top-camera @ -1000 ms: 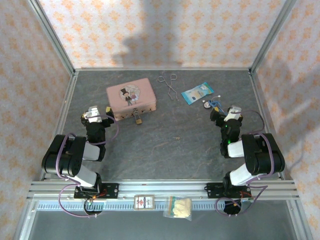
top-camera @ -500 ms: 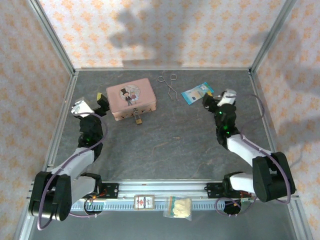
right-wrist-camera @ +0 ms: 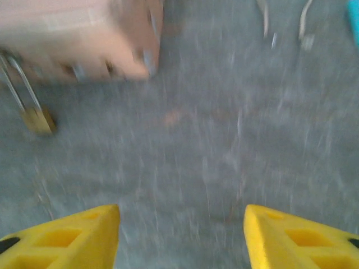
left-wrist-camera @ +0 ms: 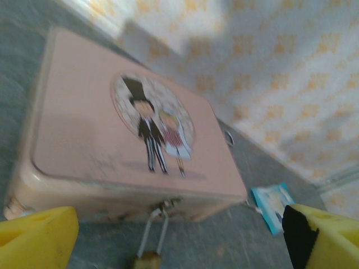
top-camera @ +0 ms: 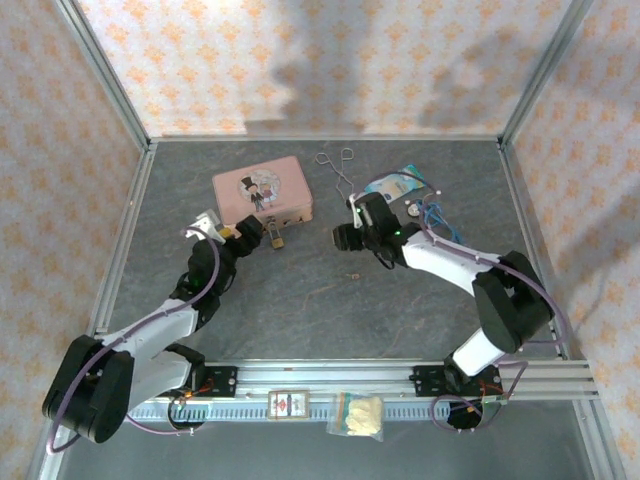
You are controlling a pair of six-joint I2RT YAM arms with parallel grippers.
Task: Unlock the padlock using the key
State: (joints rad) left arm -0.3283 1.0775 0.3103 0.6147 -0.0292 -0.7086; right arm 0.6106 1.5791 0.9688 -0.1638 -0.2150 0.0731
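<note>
Pink tin (top-camera: pixel 262 198) sits far-left on grey table (top-camera: pixel 320 310), picture lid up. Padlock (top-camera: pixel 275 240) hangs off the tin's front latch by its thin shackle, brass body resting on the table just in front of the tin, shackle looks closed. Left wrist view has it dead centre at the bottom edge (left-wrist-camera: pixel 148 259); right wrist view has it top-left (right-wrist-camera: pixel 38 119), blurred.

Around it: silver forceps (top-camera: pixel 340 170) beyond the tin's right corner, blue packet (top-camera: pixel 397 185) further right, silver disc on blue cord (top-camera: pixel 424 210) beside that. Nothing lies between either gripper and the padlock.

Left gripper (top-camera: pixel 240 232) is just left of the padlock at the tin's front-left corner, jaws spread wide, nothing in them (left-wrist-camera: pixel 179 241). Right gripper (top-camera: pixel 346 224) is over bare table right of the tin, pointing at it, jaws about half open and empty (right-wrist-camera: pixel 182 235)
</note>
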